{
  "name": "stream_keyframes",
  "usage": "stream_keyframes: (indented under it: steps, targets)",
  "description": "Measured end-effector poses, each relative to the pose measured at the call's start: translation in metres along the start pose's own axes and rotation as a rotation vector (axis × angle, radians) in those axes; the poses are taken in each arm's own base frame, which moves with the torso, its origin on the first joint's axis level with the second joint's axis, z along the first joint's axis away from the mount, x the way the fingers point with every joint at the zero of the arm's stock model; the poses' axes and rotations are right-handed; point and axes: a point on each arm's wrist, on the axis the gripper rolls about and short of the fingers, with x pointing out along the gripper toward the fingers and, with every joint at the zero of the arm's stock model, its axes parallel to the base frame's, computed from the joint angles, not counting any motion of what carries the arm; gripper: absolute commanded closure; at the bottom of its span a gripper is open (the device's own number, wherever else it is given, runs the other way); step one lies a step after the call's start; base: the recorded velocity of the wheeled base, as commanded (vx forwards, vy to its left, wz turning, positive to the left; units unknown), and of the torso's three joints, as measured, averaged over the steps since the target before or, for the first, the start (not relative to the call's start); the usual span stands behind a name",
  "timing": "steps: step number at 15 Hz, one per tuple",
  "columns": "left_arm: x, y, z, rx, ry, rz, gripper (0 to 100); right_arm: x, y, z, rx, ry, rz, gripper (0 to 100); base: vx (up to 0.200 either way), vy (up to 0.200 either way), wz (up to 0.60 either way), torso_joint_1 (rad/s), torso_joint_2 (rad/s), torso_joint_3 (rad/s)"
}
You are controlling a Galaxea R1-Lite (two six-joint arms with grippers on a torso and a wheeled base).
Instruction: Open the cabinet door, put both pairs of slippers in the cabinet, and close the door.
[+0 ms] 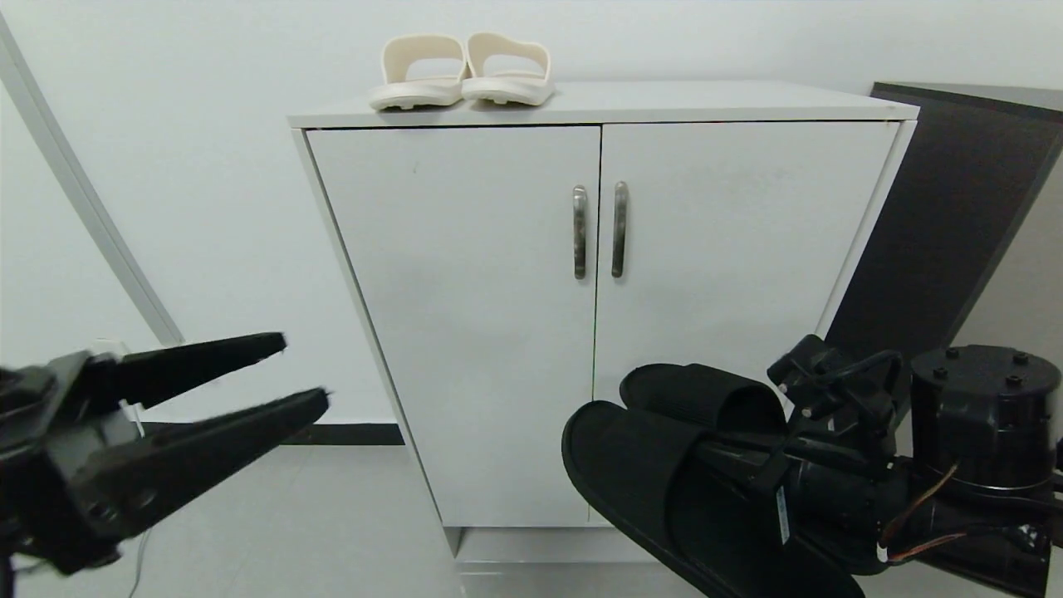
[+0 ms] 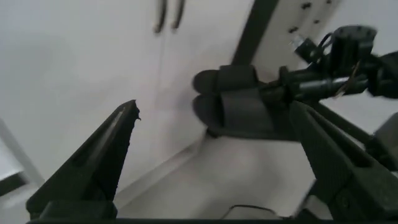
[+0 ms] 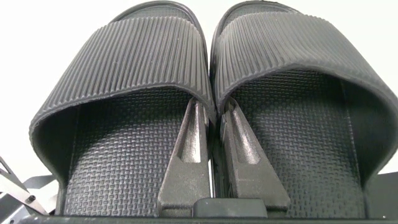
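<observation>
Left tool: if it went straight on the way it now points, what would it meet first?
Probably the lower part of the left cabinet door, near its outer edge. The left tool points toward it with nothing between; the black slippers in the right tool hang to the side. Depth is unclear.

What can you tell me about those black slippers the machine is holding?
The black slippers are a matching pair, rubbery-looking, with ribbed straps and textured footbeds. They hang side by side, tilted, before the closed cabinet. The right gripper has one of its fingers in each, pinching the inner walls together.
</observation>
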Motion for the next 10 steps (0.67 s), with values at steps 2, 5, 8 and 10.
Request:
stream_keyframes:
  steps: [2, 5, 8, 10]
  targets:
    - [0.025, 0.002, 0.016, -0.027, 0.005, -0.066, 0, 0.000, -0.001, 0.000, 0.001, -0.001, -0.002, 100, 0.000, 0.000, 0.00, 0.000, 0.00, 0.000]
    - [0.072, 0.002, 0.039, -0.029, 0.001, -0.161, 0, -0.002, -0.001, -0.001, 0.003, 0.000, -0.004, 100, 0.000, 0.000, 0.00, 0.000, 0.00, 0.000]
    - [0.122, -0.003, 0.061, -0.037, -0.012, -0.251, 0, -0.004, -0.001, -0.004, 0.004, 0.011, -0.003, 100, 0.000, 0.000, 0.00, 0.000, 0.00, 0.000]
    - [0.153, -0.012, 0.065, -0.081, 0.002, -0.318, 0, -0.004, -0.001, -0.005, 0.004, 0.012, -0.003, 100, 0.000, 0.000, 0.00, 0.000, 0.00, 0.000]
